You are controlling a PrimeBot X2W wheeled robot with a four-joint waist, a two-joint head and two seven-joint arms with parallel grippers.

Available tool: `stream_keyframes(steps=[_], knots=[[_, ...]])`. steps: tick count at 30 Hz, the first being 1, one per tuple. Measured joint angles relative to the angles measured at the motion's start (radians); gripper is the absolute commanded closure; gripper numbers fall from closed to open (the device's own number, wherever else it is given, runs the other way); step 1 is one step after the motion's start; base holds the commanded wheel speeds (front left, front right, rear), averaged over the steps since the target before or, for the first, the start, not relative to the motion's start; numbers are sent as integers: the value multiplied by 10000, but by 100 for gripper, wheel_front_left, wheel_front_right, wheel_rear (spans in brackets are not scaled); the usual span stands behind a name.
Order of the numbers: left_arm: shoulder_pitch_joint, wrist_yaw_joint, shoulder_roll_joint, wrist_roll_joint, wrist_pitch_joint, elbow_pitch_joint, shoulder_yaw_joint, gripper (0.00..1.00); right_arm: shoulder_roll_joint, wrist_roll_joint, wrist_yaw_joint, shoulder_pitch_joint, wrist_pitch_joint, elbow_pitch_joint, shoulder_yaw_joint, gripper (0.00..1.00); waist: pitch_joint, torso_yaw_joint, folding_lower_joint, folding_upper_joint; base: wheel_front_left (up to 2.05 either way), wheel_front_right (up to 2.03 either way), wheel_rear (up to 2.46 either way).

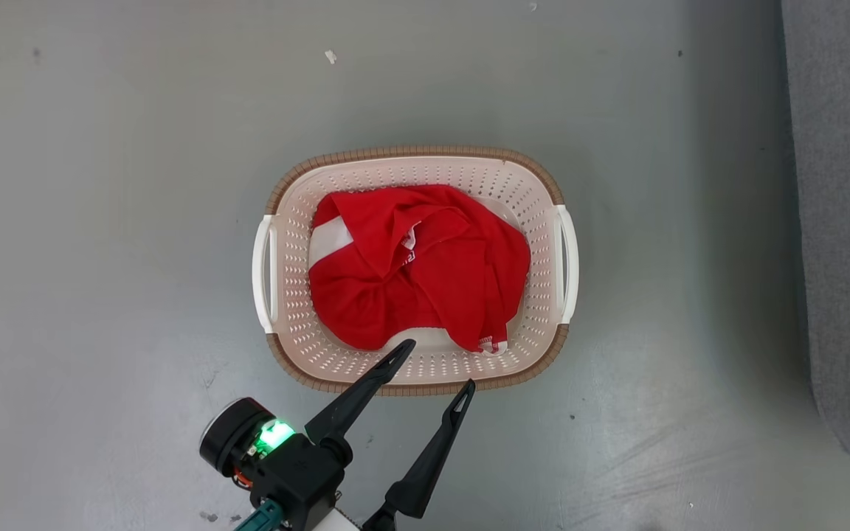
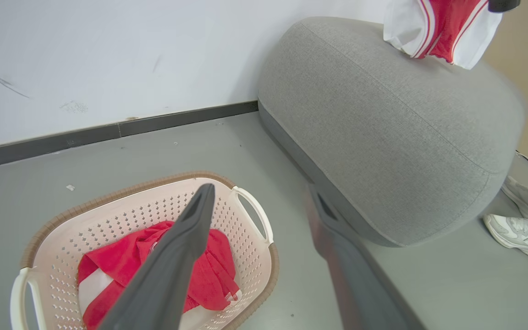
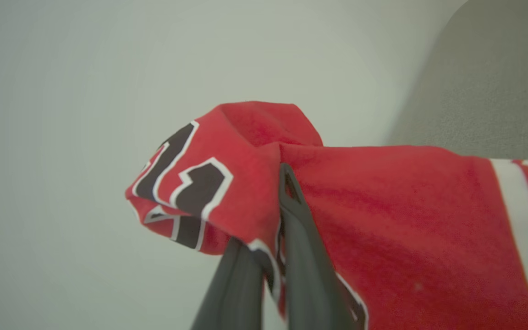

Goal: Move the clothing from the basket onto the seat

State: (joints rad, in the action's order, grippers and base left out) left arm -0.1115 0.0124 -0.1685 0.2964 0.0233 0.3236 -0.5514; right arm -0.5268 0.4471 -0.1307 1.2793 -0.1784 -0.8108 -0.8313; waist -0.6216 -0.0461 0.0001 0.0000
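Left gripper (image 1: 437,366) hovers at the basket (image 1: 410,152) rim, fingers spread; a red garment (image 1: 425,265) lies inside. Right gripper (image 3: 273,215), fingers clenched on the jersey (image 3: 383,215), hangs over the sofa (image 2: 383,119) beside the basket: released near the rounded edge, it could slide off.

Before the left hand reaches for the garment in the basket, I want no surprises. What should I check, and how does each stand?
1. Left hand open: ok.
2. Red garment uncovered in basket: ok.
3. Left hand over the garment: not ok, tips at the near rim.
4. Right hand shut on jersey: ok.
5. Jersey released onto seat: not ok.
6. Person's shoes away from basket: ok.
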Motion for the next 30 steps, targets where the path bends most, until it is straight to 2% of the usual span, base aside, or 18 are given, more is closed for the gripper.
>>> stream_keyframes(steps=[15, 16, 17, 18, 19, 20, 21, 22, 30], knots=[[-458, 88, -159, -163, 0, 165, 180, 0, 155, -522, 0, -656, -433, -637, -159, 98, -803, 158, 0, 0, 0, 0, 0], [-476, 88, -171, -171, 0, 171, 203, 0, 182, -625, -2, -656, -516, -640, -109, 94, -875, 227, 0, 0, 0, 0, 0], [-483, 90, -182, -171, 0, 173, 211, 0, 198, -673, -2, -656, -525, -646, -92, 85, -910, 265, 0, 0, 0, 0, 0], [-501, 90, -188, -171, 0, 173, 217, 0, 224, -688, -2, -656, -575, -660, -81, 82, -940, 303, 0, 0, 0, 0, 0], [-537, 92, -190, -173, 0, 174, 230, 0, 249, -715, -2, -659, -593, -681, -61, 63, -967, 343, 0, 0, 0, 0, 0], [-587, 92, -194, -173, 0, 176, 245, 0, 286, -717, -2, -660, -594, -696, -59, 50, -993, 384, 0, 0, 0, 0, 0], [-642, 92, -196, -173, 0, 176, 265, 0, 320, -719, -2, -659, -598, -704, -52, 22, -1014, 425, 0, 0, 0, 0, 0], [-682, 92, -198, -174, 0, 178, 288, 0, 359, -738, -2, -660, -625, -706, -15, 0, -1031, 466, 0, 0, 0, 0, 0], [-893, 125, -176, -174, 46, 125, 355, 0, 508, -1166, -2, -688, -694, -665, 366, 0, -993, 752, 0, 0, 0, 0, 0]])
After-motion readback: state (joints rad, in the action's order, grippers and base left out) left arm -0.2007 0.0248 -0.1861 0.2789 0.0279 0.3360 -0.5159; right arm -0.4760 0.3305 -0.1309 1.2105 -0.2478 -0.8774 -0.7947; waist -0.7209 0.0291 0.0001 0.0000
